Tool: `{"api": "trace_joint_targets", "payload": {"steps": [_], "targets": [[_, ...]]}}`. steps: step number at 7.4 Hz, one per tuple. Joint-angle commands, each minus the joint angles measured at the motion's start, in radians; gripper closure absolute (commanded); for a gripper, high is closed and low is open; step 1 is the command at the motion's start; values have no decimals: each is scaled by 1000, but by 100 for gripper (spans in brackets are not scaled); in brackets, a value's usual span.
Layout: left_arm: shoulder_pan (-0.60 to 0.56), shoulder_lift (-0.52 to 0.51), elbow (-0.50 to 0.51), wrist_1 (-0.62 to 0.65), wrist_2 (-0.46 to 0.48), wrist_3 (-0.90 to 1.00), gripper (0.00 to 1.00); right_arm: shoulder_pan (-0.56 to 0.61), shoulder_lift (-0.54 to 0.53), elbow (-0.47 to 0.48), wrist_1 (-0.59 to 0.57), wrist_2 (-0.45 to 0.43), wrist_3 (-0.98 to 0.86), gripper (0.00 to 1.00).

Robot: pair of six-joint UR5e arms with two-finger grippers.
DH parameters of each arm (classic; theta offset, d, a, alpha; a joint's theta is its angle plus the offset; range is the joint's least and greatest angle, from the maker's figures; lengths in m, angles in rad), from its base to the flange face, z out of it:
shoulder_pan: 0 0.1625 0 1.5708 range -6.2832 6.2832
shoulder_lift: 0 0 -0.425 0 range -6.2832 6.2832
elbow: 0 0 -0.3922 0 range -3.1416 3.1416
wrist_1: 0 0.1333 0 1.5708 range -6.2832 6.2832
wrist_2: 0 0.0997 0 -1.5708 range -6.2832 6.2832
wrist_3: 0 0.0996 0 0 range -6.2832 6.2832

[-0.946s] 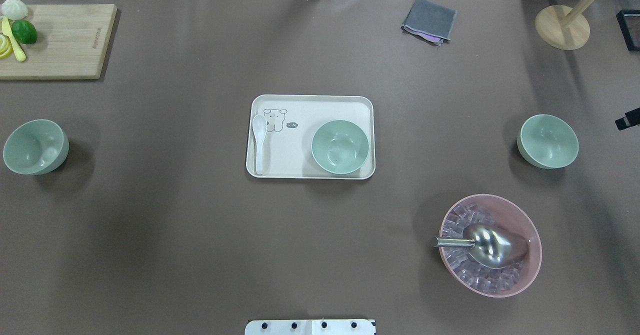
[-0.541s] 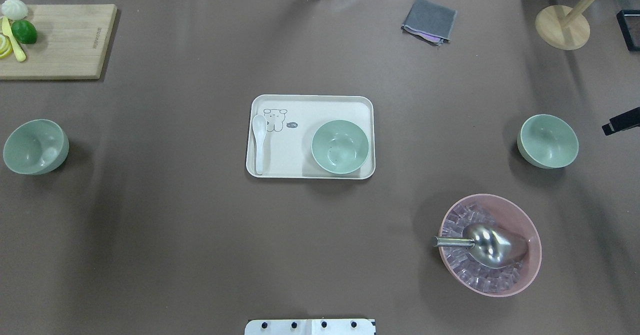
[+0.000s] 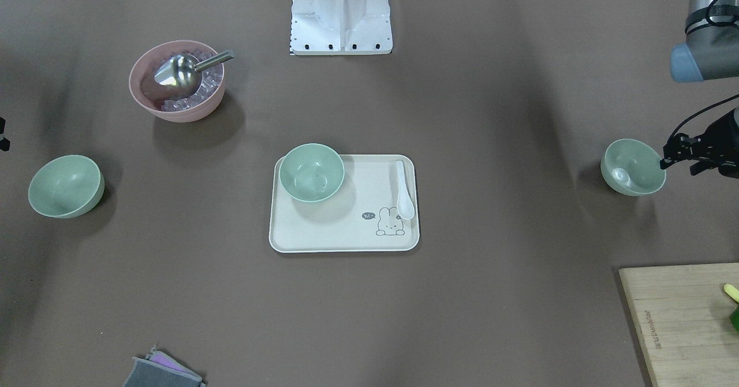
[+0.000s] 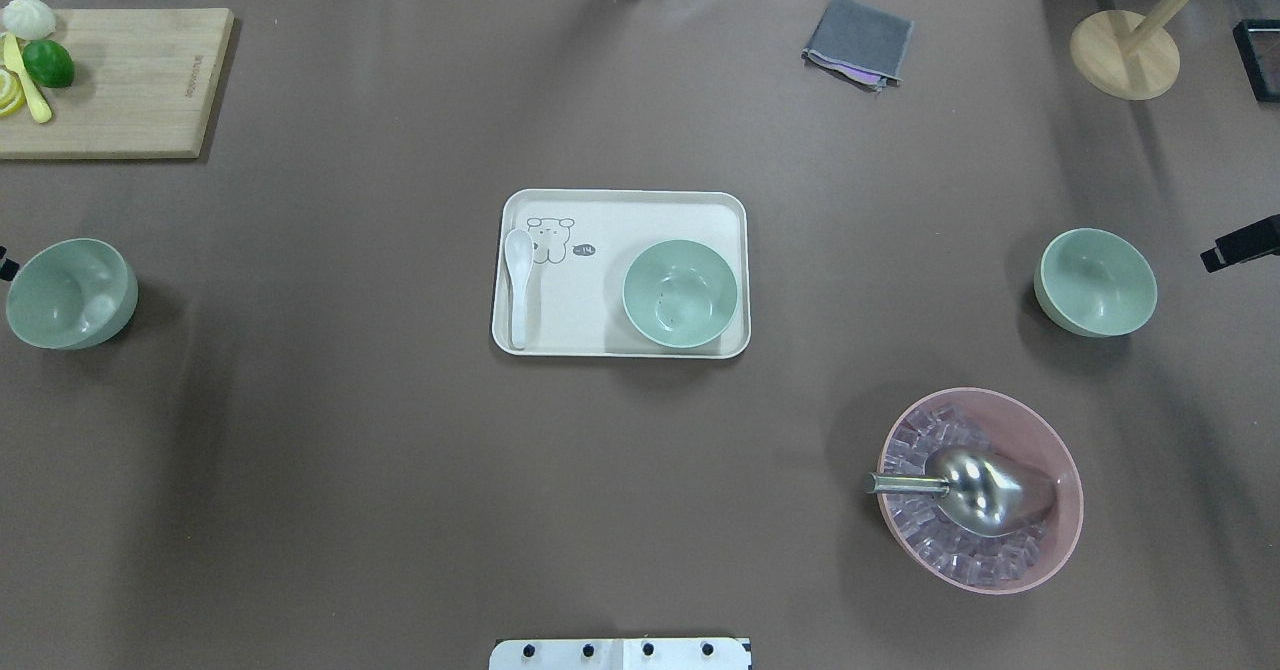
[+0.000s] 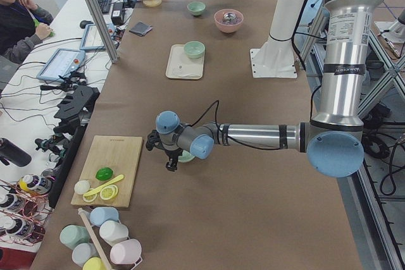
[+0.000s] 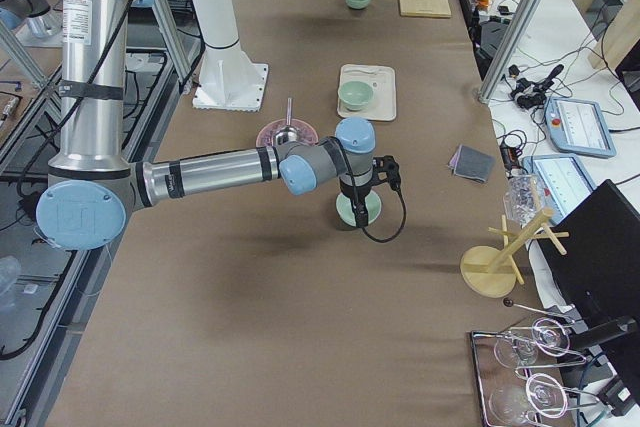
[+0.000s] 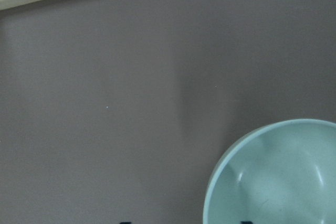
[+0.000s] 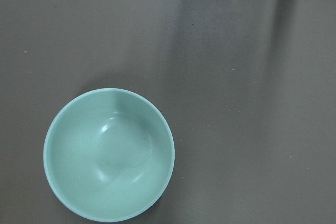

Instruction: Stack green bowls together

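No stacking yet, all three well apart. Middle bowl [image 4: 680, 293] sitting on the tray [image 4: 600, 346], at the end away from the spoon [image 4: 518, 285]. Left bowl [image 4: 70, 293] out on the table [image 4: 400, 470], left gripper [image 3: 679, 167] hovering just beside its rim, fingers spread wide, gripping nothing. Right bowl [image 4: 1095, 282] over on the other side, right gripper [image 4: 1238, 246] near but clear of it; those fingers stand wide open.
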Motion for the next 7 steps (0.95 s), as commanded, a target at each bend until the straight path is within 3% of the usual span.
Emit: {"api": "trace_joint_targets", "payload": {"steps": [1,7], "targets": [[15,0,0,-1,-2,3,56,0,0,-1,0,0,0,0],[32,0,3,1,-2,5,60,0,-1,-2,-3,-2,0,0]]}}
